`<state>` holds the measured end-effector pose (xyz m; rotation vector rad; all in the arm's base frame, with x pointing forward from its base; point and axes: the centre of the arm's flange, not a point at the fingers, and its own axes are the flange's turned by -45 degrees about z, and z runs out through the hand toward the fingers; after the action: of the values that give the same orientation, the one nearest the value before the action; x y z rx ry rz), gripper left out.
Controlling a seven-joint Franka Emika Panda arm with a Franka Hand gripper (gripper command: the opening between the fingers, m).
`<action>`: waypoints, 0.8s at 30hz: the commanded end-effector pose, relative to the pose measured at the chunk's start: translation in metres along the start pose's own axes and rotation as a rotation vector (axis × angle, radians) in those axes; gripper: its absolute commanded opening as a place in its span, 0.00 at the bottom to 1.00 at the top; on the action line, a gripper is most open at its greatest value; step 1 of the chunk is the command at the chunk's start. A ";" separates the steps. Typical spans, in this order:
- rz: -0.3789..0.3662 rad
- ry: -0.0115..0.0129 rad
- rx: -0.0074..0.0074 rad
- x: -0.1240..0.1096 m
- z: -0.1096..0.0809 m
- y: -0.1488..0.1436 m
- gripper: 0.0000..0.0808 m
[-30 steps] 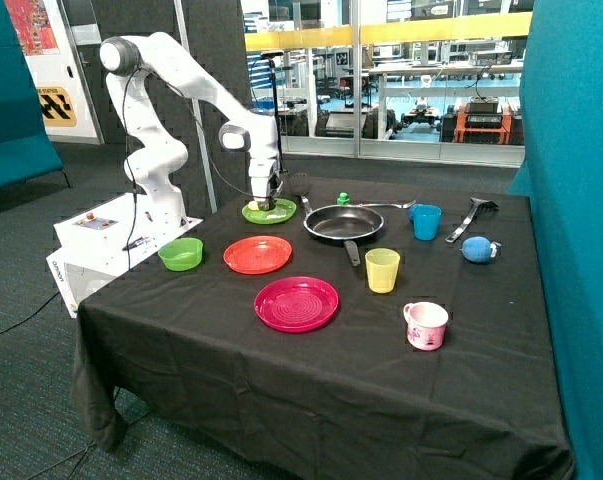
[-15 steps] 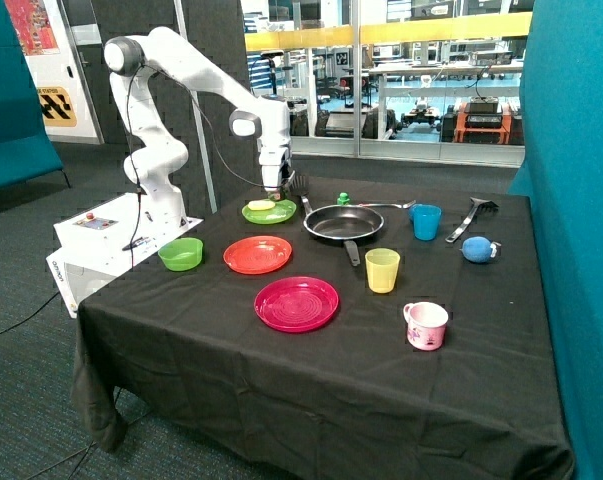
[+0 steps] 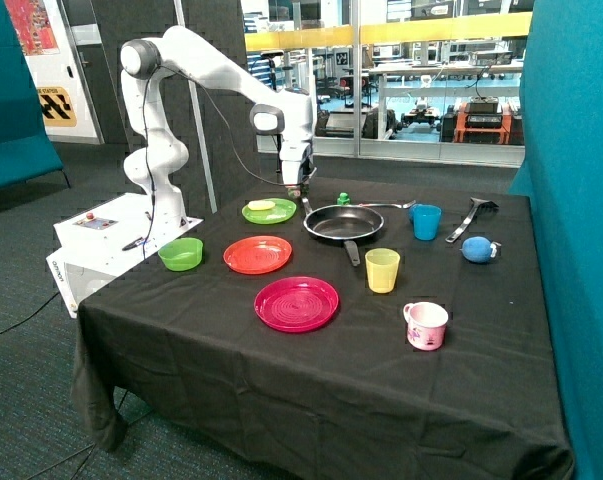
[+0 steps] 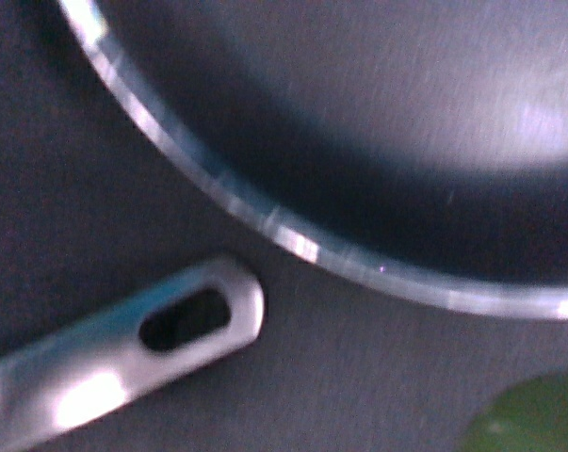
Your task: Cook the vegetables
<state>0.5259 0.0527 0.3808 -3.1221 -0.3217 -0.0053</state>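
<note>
The gripper (image 3: pixel 297 190) hangs above the tabletop (image 3: pixel 281 380) between the green plate (image 3: pixel 277 214) and the frying pan (image 3: pixel 343 223). Something dark seems to sit at its tip, but whether the jaws are clamped on it cannot be told. The pale yellow vegetable (image 3: pixel 261 205) lies on the green plate; the dark green one cannot be found for certain. The wrist view shows the pan's rim (image 4: pixel 265 221) and a metal utensil handle (image 4: pixel 123 353) beside it. If a piece is carried, a release short of the rim would drop it onto the cloth by the handle
</note>
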 end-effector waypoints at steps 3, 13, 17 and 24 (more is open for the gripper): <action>0.055 -0.0036 -0.0027 0.055 0.002 0.013 0.05; 0.103 -0.0035 -0.0028 0.093 0.031 0.024 0.04; 0.106 -0.0035 -0.0028 0.108 0.042 0.027 0.04; 0.112 -0.0035 -0.0028 0.125 0.058 0.034 0.03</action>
<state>0.6236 0.0477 0.3435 -3.1342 -0.1760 0.0017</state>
